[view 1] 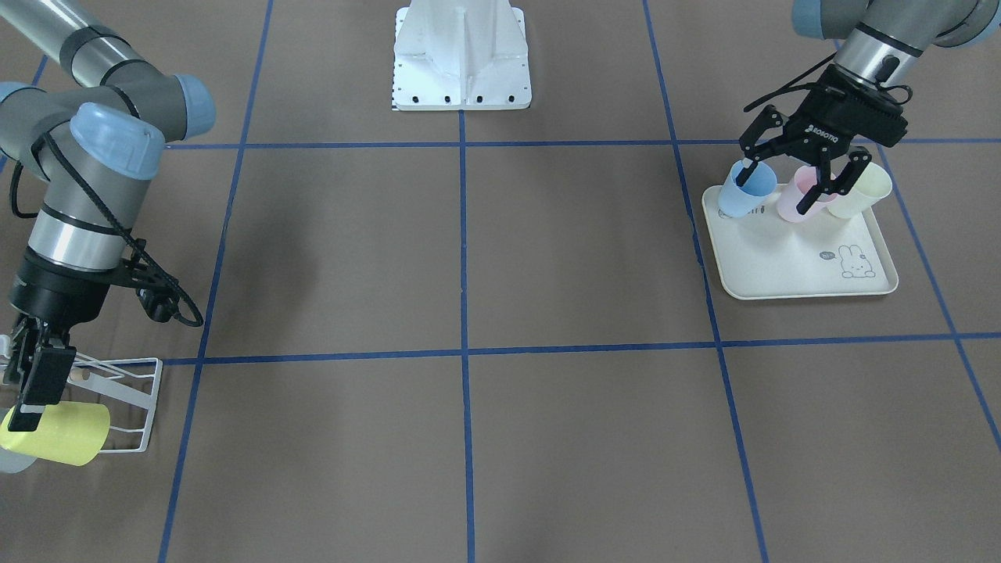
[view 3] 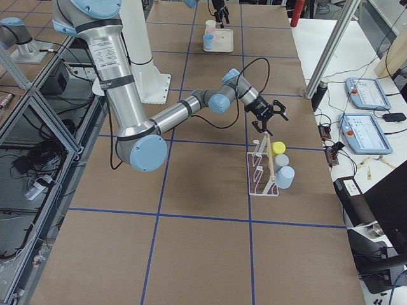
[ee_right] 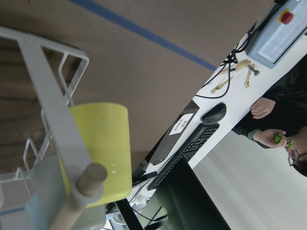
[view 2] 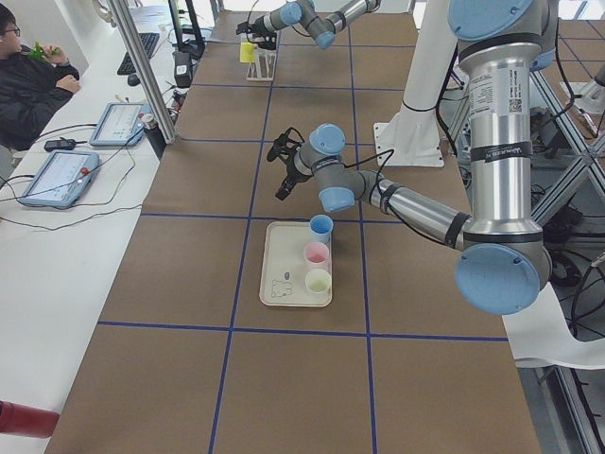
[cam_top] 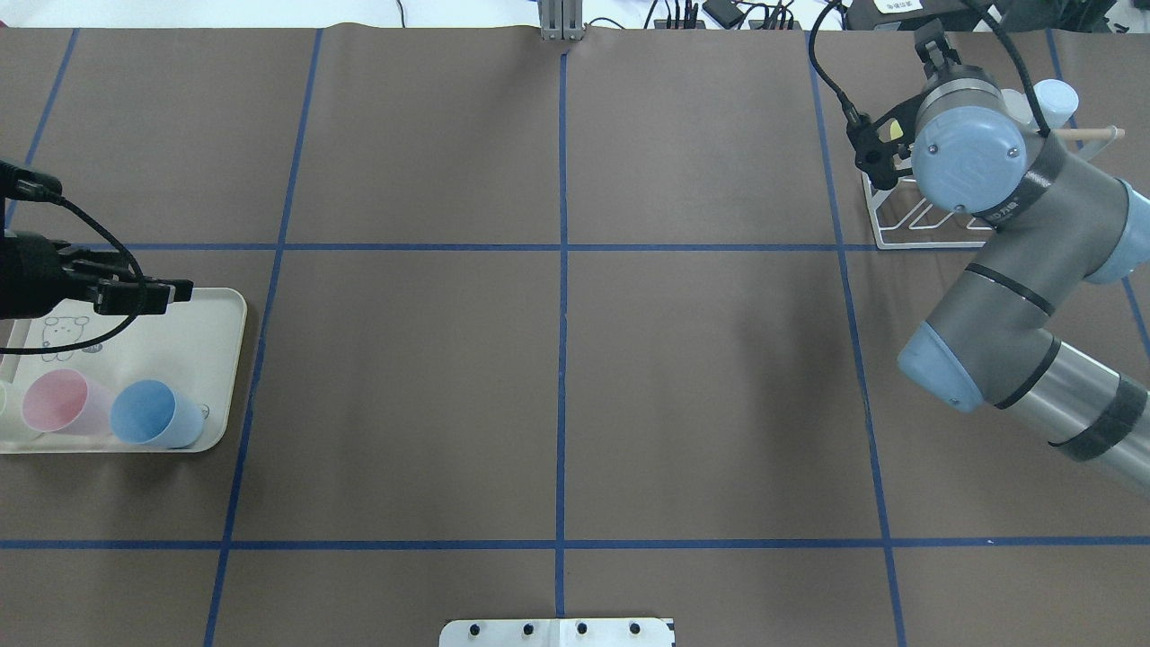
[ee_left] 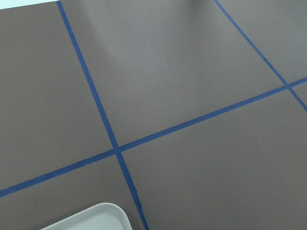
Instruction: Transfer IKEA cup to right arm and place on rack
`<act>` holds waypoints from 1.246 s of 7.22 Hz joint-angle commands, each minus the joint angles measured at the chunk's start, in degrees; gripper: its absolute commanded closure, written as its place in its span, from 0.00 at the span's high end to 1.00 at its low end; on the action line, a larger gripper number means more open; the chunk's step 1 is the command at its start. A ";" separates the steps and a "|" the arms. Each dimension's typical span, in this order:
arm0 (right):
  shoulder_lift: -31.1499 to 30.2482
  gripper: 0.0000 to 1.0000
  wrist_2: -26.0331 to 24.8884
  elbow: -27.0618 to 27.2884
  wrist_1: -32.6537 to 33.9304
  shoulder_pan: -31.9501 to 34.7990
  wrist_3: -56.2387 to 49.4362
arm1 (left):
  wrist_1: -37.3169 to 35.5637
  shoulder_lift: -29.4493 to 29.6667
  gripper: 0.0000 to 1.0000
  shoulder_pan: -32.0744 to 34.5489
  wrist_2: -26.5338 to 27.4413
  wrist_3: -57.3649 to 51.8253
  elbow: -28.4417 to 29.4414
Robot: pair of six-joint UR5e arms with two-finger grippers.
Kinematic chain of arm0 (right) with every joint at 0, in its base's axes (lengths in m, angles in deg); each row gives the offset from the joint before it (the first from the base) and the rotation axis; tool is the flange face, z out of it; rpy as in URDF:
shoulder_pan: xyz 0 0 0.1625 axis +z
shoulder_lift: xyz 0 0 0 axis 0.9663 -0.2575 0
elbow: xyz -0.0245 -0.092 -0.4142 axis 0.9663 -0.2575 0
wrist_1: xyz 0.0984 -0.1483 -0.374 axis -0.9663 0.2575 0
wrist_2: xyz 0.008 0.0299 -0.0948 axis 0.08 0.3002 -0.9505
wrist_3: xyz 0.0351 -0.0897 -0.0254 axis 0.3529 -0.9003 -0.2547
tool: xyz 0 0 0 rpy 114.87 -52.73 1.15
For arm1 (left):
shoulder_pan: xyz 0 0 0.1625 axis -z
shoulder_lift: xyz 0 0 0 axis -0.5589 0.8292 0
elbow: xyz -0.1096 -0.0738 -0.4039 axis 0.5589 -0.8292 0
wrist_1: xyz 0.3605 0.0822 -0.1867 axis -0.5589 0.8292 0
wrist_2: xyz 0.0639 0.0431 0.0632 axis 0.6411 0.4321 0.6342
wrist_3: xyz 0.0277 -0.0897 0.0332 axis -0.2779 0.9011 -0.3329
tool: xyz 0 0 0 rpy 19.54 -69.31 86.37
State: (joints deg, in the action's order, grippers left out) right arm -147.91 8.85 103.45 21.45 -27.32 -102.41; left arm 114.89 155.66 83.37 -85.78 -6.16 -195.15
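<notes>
A yellow IKEA cup (view 1: 66, 434) (view 3: 278, 147) (ee_right: 103, 143) lies on its side on the white wire rack (view 1: 133, 399) (view 3: 261, 175), beside the wooden dowel (ee_right: 88, 179). The right arm's gripper (view 1: 27, 383) (view 3: 267, 117) hovers open just above the rack; one finger overlaps the cup in the front view, but the side view shows it apart from the cup. A grey cup (view 3: 280, 162) and a light-blue cup (view 3: 285, 176) also hang there. My left gripper (view 1: 790, 188) (cam_top: 148, 283) is open and empty over the tray's (view 1: 790, 266) cups: blue (cam_top: 153, 415), pink (cam_top: 63, 403) and cream (view 1: 864, 191).
The robot's white base plate (view 1: 461, 55) stands at the table's middle edge. Blue tape lines (cam_top: 561, 359) grid the brown tabletop. A person (view 2: 33, 80) sits at a side desk with tablets (view 2: 61, 175) and cables.
</notes>
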 commanded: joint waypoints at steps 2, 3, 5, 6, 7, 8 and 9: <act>-0.16 0.99 10.95 5.52 -0.16 -1.52 30.46 | -0.08 -0.10 1.00 0.00 0.63 -0.23 0.07; -0.25 1.00 13.15 8.66 -0.16 -2.84 39.79 | -0.16 -0.19 1.00 0.00 1.33 -0.76 0.16; -0.16 1.00 18.08 13.86 -0.86 -5.38 58.76 | -0.17 -0.45 1.00 0.00 4.58 -1.20 1.56; -0.16 1.00 18.01 14.23 -5.30 -7.57 68.00 | 1.40 -3.85 1.00 0.09 4.59 -4.60 1.56; -0.16 1.00 17.75 14.23 -8.66 -9.25 74.53 | 4.29 -7.88 1.00 0.26 4.59 -7.07 1.48; 0.10 1.00 17.75 14.32 -9.73 -11.61 80.51 | 7.80 -12.01 1.00 0.70 4.59 -7.35 1.56; 0.79 1.00 17.83 14.23 -9.74 -14.25 83.10 | 11.92 -16.75 1.00 1.92 4.50 -10.66 1.74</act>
State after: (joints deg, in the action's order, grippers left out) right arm -147.71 26.62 117.66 12.58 -38.60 -24.29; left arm 122.35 144.20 84.25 -81.22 -13.93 -193.56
